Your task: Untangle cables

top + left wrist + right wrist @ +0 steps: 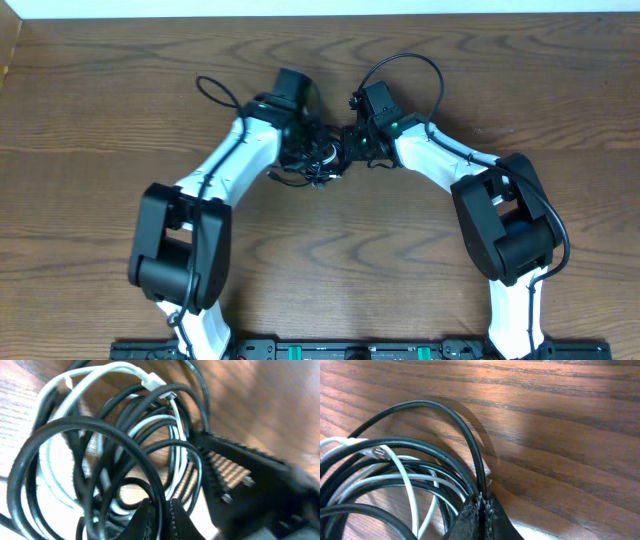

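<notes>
Well, the cables (318, 166) lie as one coiled bundle on the wooden surface (100, 100); the left claw (160, 516) is at the bundle's left edge, clenched on a black cable (150, 472) that arcs over the other coils; the right claw (482, 510) is at the bundle's right edge, pinched tight on a black loop (481, 480); I can't tell whether both hold the same cord; the white cable (150, 381) winds through the bundle's black coils.
</notes>
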`<state>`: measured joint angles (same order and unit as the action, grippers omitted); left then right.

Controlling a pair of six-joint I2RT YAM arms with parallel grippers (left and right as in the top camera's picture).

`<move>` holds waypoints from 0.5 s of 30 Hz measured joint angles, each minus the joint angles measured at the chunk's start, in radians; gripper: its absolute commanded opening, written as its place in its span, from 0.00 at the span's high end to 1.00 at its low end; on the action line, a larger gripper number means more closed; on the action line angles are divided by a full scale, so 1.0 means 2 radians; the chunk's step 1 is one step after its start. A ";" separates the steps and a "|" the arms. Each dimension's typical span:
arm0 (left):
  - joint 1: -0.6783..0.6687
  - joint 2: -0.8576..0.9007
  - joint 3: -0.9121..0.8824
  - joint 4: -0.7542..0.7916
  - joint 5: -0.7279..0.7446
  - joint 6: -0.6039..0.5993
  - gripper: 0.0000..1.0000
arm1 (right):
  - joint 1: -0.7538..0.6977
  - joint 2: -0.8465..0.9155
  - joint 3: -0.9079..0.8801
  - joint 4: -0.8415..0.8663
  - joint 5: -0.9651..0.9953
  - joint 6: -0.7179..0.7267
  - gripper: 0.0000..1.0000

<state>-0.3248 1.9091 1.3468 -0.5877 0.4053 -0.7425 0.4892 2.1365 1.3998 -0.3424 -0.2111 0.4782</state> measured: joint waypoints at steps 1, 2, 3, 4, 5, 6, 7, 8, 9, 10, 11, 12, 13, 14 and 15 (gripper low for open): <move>0.010 -0.003 0.000 0.000 0.017 0.003 0.93 | 0.000 0.000 0.000 0.000 0.000 0.000 0.99; 0.020 -0.007 0.000 0.000 0.034 0.005 0.93 | 0.000 0.000 0.000 0.000 0.001 0.000 0.99; 0.027 -0.010 0.000 0.000 0.049 0.005 0.92 | 0.000 0.000 0.000 0.000 0.001 0.000 0.99; 0.036 -0.013 0.000 0.001 0.067 0.006 0.93 | 0.000 0.000 0.000 0.000 0.001 0.000 0.99; 0.046 -0.017 0.000 0.003 0.090 0.007 0.93 | 0.000 0.000 0.000 0.000 0.001 0.000 0.99; 0.058 -0.020 0.000 0.008 0.120 0.007 0.92 | 0.000 0.000 0.000 0.000 0.002 0.000 0.99; 0.066 -0.020 -0.001 0.016 0.143 0.007 0.93 | 0.000 0.000 0.000 0.000 0.002 0.000 0.99; 0.074 -0.020 -0.001 0.027 0.172 0.007 0.93 | 0.000 0.000 0.001 0.000 0.003 0.000 0.99; 0.079 -0.020 -0.002 0.034 0.190 0.008 0.93 | 0.000 0.000 0.001 0.000 0.003 0.000 0.99; 0.086 -0.020 -0.003 0.046 0.215 0.008 0.93 | 0.000 0.000 0.001 0.000 0.004 0.000 0.99; 0.092 -0.020 -0.003 0.055 0.235 0.008 0.93 | 0.000 0.000 0.001 0.000 0.004 0.000 0.99; 0.097 -0.020 -0.005 0.064 0.253 0.009 0.92 | 0.000 0.000 0.001 0.000 0.003 0.000 0.99; 0.102 -0.020 -0.007 0.071 0.270 0.009 0.93 | 0.000 0.000 0.001 0.000 0.003 0.000 0.99; 0.106 -0.020 -0.008 0.075 0.285 0.009 0.93 | 0.000 0.000 0.001 0.000 0.003 0.000 0.99; 0.110 -0.020 -0.009 0.076 0.297 0.009 0.92 | 0.000 0.000 0.001 0.000 0.003 0.000 0.99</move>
<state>-0.1051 1.8690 1.3293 -0.4358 0.9985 -0.7246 0.4892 2.1365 1.4017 -0.3420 -0.2047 0.4789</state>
